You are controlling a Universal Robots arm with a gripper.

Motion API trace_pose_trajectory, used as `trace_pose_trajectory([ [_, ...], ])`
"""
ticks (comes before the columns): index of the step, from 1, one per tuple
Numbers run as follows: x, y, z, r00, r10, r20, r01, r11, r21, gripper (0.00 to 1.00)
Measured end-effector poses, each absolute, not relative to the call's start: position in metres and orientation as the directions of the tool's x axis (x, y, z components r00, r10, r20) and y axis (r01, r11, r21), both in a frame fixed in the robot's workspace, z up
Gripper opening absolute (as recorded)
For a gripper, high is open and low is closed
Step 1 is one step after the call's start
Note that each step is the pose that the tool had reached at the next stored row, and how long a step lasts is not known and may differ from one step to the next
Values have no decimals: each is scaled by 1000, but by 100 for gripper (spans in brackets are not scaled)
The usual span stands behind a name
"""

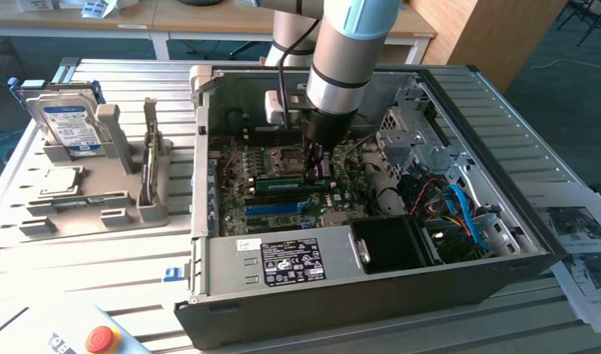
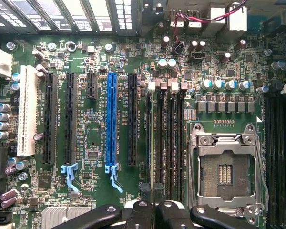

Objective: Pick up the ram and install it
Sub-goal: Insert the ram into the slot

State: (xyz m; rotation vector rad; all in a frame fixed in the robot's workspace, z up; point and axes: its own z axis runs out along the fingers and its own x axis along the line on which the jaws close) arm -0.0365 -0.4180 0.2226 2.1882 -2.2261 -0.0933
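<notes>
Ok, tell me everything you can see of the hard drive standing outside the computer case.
The hard drive is a boxy silver metal unit with a blue and white label on its broad face. It stands upright on edge in the grey plastic holder, on the slatted table at the exterior view's left, outside the open computer case. Only the holder touches it.
</notes>
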Motion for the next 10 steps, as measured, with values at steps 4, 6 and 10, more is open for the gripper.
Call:
trace_pose_trajectory([
  [4, -37, -418, 223, -18, -999, -29, -998, 16, 56, 12],
  [6, -37, -418, 223, -18, -999, -29, -998, 16, 56, 12],
  [10, -37, -418, 223, -18, -999, -29, -998, 16, 56, 19],
])
